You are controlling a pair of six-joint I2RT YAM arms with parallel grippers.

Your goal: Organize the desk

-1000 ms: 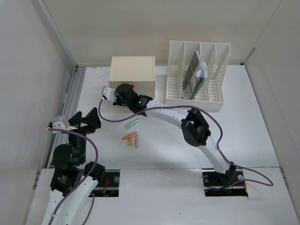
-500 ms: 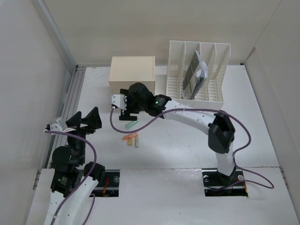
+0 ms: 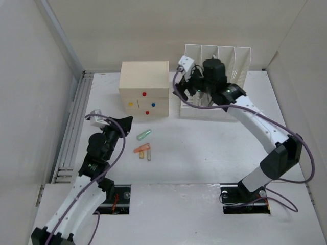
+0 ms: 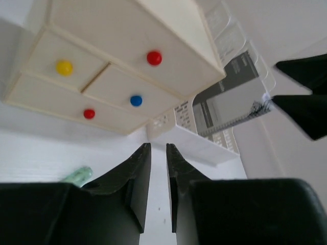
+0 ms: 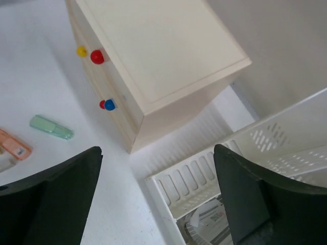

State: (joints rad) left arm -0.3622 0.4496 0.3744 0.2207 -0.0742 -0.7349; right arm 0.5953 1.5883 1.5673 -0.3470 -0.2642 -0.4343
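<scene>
Right pincer (image 5: 157,153) swung to rack (image 3: 242,61) holding notebook (image 4: 225,109), apart; left pincer (image 4: 158,148) nearly together.

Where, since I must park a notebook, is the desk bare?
Bare desk lies between the loose markers and the right arm, in front of the file rack. Also left of the drawer box, by the rail. Crowded around the markers, near the left hand.

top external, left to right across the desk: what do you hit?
ribbed rail → drawer box → file rack. Skipped because they overlap those in the order: the loose pens in front of the box, the left gripper and the right gripper.
</scene>
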